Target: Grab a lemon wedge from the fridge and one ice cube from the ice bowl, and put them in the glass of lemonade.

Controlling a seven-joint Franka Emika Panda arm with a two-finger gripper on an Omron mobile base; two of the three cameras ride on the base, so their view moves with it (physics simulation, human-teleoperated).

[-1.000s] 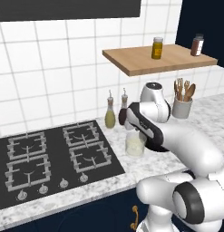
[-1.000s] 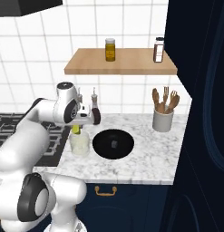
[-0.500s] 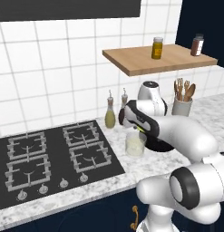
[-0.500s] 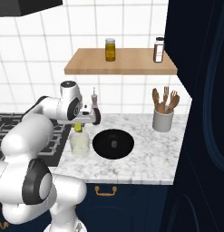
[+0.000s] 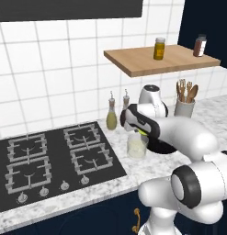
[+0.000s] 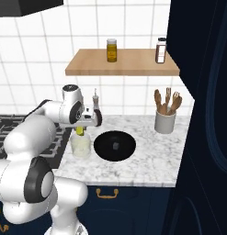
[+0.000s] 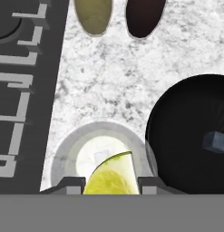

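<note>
Hand view: claw (image 7: pixel 109 183) at bottom centre gripped the lemon wedge (image 7: pixel 109 176) directly over the glass of lemonade (image 7: pixel 68 152); ice bowl (image 7: pixel 186 136) sat at right on the worktop (image 7: pixel 113 72).

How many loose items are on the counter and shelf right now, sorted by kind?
Oil and vinegar bottles: 2
Shelf jars: 2
Utensil holder: 1
Ice bowl: 1
Ice cube in the bowl: 1
Glass of lemonade: 1
Lemon wedge in the gripper: 1
Total: 9
</note>
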